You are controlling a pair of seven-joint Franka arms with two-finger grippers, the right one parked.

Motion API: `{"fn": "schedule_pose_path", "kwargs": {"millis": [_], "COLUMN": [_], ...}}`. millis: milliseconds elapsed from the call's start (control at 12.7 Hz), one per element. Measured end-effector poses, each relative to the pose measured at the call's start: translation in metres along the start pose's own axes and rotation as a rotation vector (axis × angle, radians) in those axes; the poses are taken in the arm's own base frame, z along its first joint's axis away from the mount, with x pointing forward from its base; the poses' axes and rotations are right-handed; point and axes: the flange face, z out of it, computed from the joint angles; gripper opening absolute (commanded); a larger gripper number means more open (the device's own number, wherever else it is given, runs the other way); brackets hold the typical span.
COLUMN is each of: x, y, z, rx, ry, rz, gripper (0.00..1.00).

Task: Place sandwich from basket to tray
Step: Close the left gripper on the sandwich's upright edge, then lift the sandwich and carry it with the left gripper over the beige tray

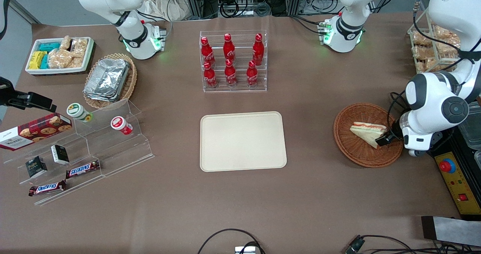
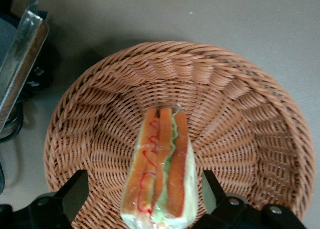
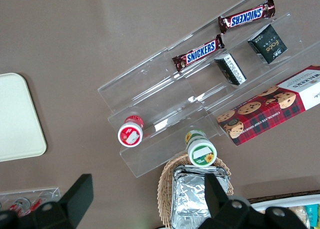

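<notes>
The grasp is in hand: gripper (image 2: 145, 199), fingers (image 2: 75, 191) spread wide above the sandwich (image 2: 160, 169) in the basket (image 2: 240, 89), should lower next, then close and lift toward the tray (image 1: 243, 140).

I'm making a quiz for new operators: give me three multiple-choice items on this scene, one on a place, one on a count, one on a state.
1. Where is the sandwich?
A. on the tray
B. in the basket
C. on the bare table

2. How many red bottles stand in the clear rack?
A. four
B. six
C. eight

3. How are the gripper's fingers?
A. open, above the sandwich
C. shut on the sandwich, lifted
B. shut above the tray

Answers:
1 B, the wedge lies in the basket, the tray is bare.
2 B, the bottles stand in two rows of three.
3 A, the gripper is still above the sandwich, with gaps showing at both fingers.
</notes>
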Motion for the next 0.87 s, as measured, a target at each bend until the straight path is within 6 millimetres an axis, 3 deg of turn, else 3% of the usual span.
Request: {"fn": "schedule_pose_path", "kwargs": {"millis": [474,553,711,868], "x": [-0.010,-0.012,-0.013,-0.014], "y": [-0.005,-0.005,-0.005,-0.004], "z": [0.018,0.019,0.022,0.022], "rx": [-0.011,-0.016,-0.018,-0.019], "ry": [-0.042,-0.051,-0.060,-0.062], "rz": [-0.024,-0.032,-0.037,-0.036], "gripper": [1.00,0.95,0.42,0.04]}}
